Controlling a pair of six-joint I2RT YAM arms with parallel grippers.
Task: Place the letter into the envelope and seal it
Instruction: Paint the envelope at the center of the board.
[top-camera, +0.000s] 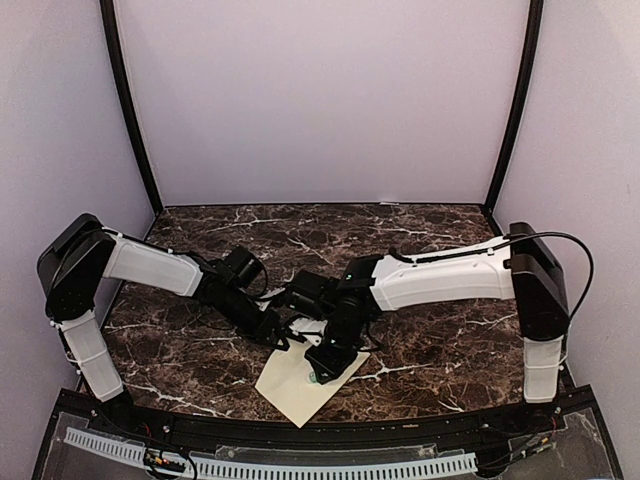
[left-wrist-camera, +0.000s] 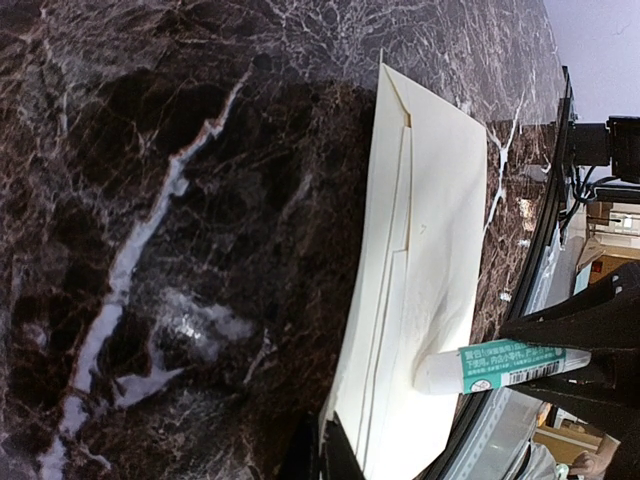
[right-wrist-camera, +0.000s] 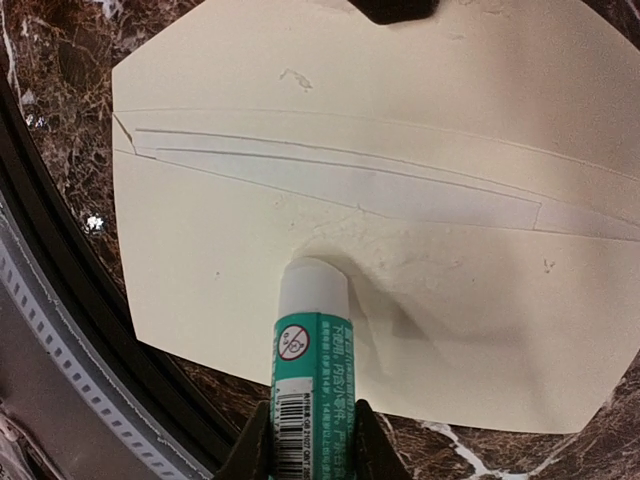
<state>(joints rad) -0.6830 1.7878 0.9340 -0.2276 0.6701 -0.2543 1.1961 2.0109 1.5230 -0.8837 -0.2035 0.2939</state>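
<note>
The cream envelope (top-camera: 290, 388) lies flat on the marble near the table's front edge, also seen in the left wrist view (left-wrist-camera: 430, 220) and the right wrist view (right-wrist-camera: 350, 120). My right gripper (right-wrist-camera: 312, 445) is shut on a green glue stick (right-wrist-camera: 312, 365). The stick's white tip presses into the envelope and dents the paper. The same glue stick (left-wrist-camera: 510, 367) shows in the left wrist view. My left gripper (left-wrist-camera: 325, 450) is shut, its tips resting on the envelope's far edge. The letter is out of view.
The table's black front rim (top-camera: 320, 432) and a perforated white strip (top-camera: 300, 467) run just beyond the envelope's near corner. Both forearms come close together over the middle of the marble table (top-camera: 430, 340). Lilac walls (top-camera: 320, 100) close in the back and sides.
</note>
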